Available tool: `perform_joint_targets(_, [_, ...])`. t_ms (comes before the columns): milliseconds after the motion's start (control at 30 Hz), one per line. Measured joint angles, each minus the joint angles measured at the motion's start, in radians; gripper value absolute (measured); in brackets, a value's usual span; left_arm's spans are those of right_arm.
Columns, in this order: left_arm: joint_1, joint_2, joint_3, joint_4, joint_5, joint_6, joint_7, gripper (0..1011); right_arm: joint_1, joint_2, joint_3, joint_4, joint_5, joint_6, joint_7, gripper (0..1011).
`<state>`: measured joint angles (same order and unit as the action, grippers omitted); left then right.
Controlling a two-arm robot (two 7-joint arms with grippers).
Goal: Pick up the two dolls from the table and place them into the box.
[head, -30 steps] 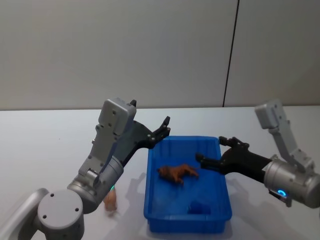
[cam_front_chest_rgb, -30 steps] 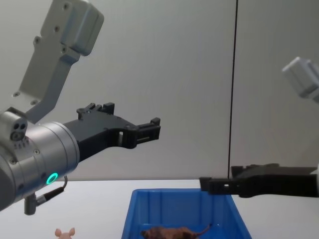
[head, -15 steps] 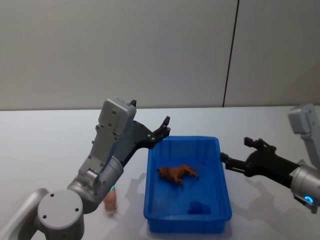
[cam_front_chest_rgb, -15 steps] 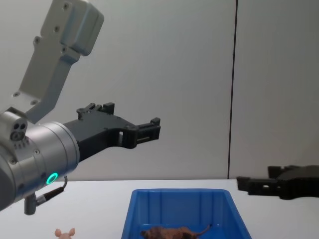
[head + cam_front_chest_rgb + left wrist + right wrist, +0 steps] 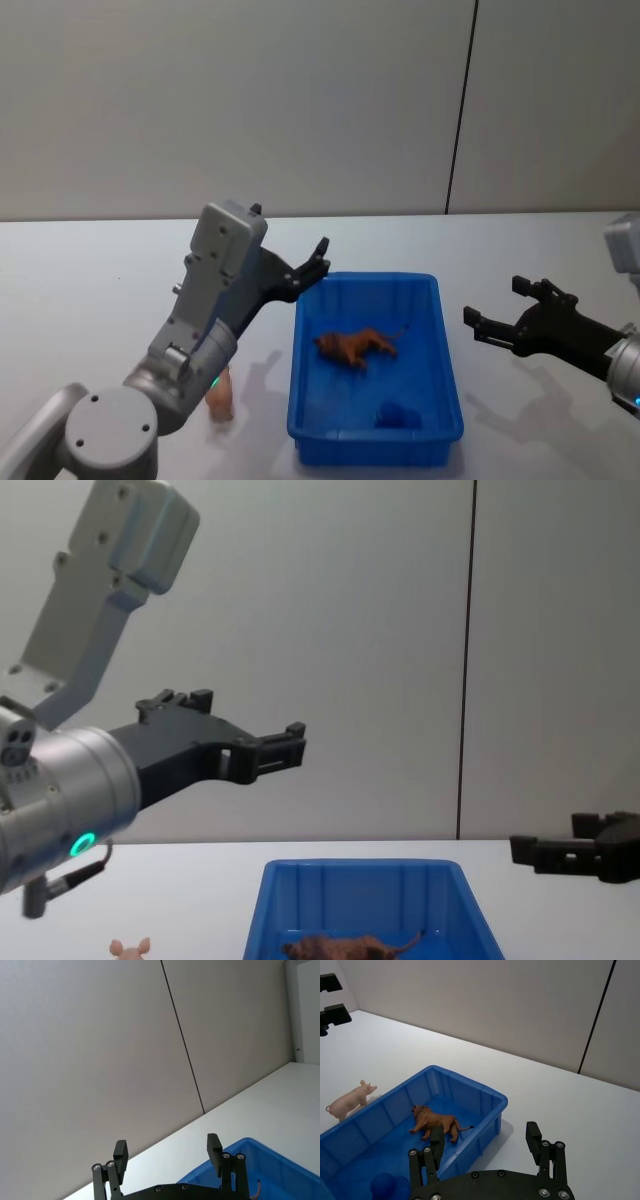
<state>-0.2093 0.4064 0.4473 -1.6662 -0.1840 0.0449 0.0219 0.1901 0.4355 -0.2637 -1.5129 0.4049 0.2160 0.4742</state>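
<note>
the white table [image 5: 90, 280] is the biggest thing here, bare and wide to the left of the box and open again to its right, running back to a grey wall [image 5: 300, 100]. the blue box [image 5: 297, 380] sits in the middle, long sides running away from the robot, top open all round.

the left arm rises from the near left corner, elbow bent and forearm slanting up and forward. the left gripper [image 5: 318, 256] hangs in the air by the box's far left corner, and the chest view shows it well above the rim. in the left wrist view its fingers [image 5: 120, 1150] are spread wide with nothing between them.

the right arm comes in low and level from the right edge. the right gripper [image 5: 495, 303] is over bare table outside the box's right wall, fingers apart and empty.

the brown doll [image 5: 355, 346] lies on the box floor about mid-length, clear of the walls. the pink doll [image 5: 350, 1101] stands on the table just outside the box's left wall. the right wrist view shows it whole, while in the head view the left arm covers part of it. a small dark blue round thing [image 5: 395, 412] sits at the near end of the box floor.
</note>
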Motion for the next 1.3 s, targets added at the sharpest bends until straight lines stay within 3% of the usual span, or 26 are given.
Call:
perform_joint_targets(300, [0.067,0.054,-0.013,-0.078,-0.009,0.063,0.080,1001,-0.007,0.010,0.006,-0.004,0.006,-0.005,-0.001,1001])
perform_joint_targets(667, [0.181,0.127,-0.028,-0.166,-0.091,0.135,0.183,1001,-0.011,0.015,0.009,-0.006,0.008,-0.008,-0.001,1001])
perform_joint_targets(967, [0.241,0.153,-0.035,-0.181,-0.156,0.155,0.206,1001,-0.012,0.017,0.010,-0.006,0.009,-0.009,-0.001,1001])
perform_joint_targets(1300, [0.258,0.154,-0.041,-0.152,-0.188,0.179,0.184,1001,-0.013,0.018,0.011,-0.007,0.009,-0.010,-0.001,1001])
